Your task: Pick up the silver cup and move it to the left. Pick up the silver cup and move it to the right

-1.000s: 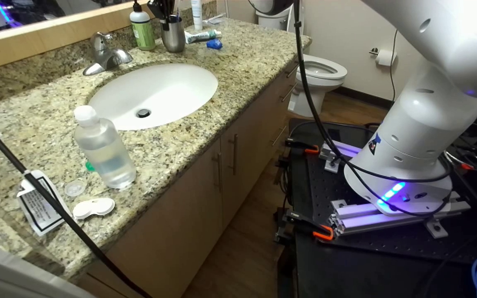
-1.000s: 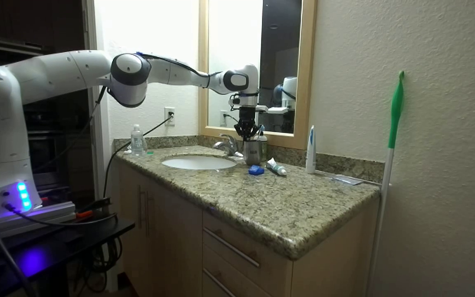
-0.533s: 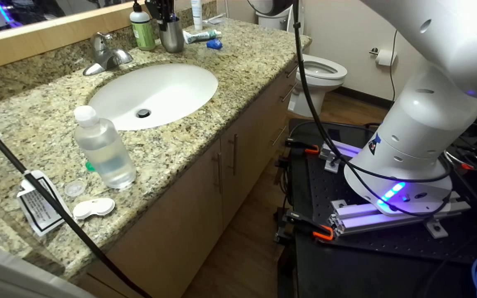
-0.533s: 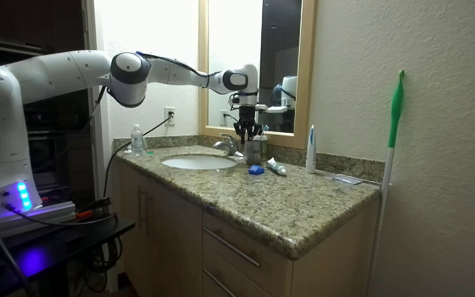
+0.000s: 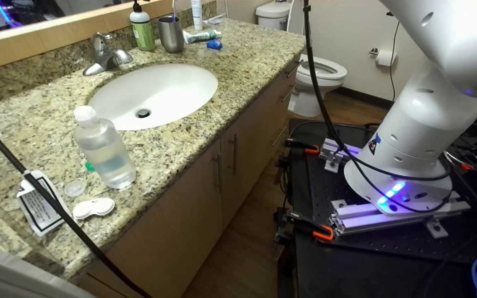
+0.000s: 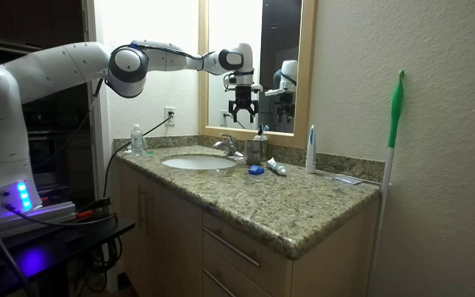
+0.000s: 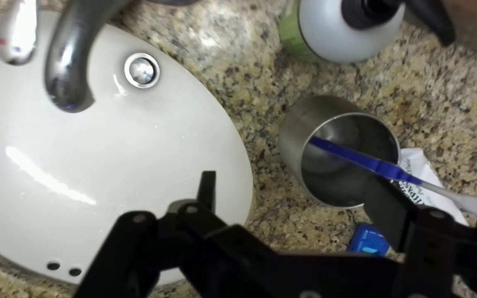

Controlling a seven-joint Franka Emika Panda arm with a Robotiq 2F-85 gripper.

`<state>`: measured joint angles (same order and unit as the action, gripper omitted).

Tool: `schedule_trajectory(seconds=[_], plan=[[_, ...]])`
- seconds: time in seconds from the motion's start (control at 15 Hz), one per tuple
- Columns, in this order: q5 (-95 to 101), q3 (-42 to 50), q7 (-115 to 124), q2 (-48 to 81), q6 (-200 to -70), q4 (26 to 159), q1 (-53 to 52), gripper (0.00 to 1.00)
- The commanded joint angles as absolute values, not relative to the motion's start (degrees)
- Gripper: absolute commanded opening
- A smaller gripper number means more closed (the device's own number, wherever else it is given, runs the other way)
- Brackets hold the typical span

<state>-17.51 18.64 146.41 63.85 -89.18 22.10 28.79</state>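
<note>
well, hand (image 6: 243, 119) spread above silver cup (image 6: 252, 156), its lettering (image 6: 255, 151) blurred

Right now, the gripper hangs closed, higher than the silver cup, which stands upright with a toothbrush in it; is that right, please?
Not quite: an exterior view shows the gripper open, its jaws apart. It does hang higher than the silver cup, which stands upright with a toothbrush in it.

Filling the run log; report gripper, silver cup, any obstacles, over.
Gripper open, empty. Silver cup upright on counter beside sink. Toothbrush sticks out of it, possible snag; soap bottle nearby.
</note>
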Motion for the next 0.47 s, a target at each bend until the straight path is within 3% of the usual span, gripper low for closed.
schedule_trajectory(seconds=[0.0,0.4], plan=[[-13.2,10.7,138.9,56.4,-86.5,21.9,29.3,1.0],[-9.9,7.3,136.3,50.6,-87.9,23.0,28.5,1.0]])
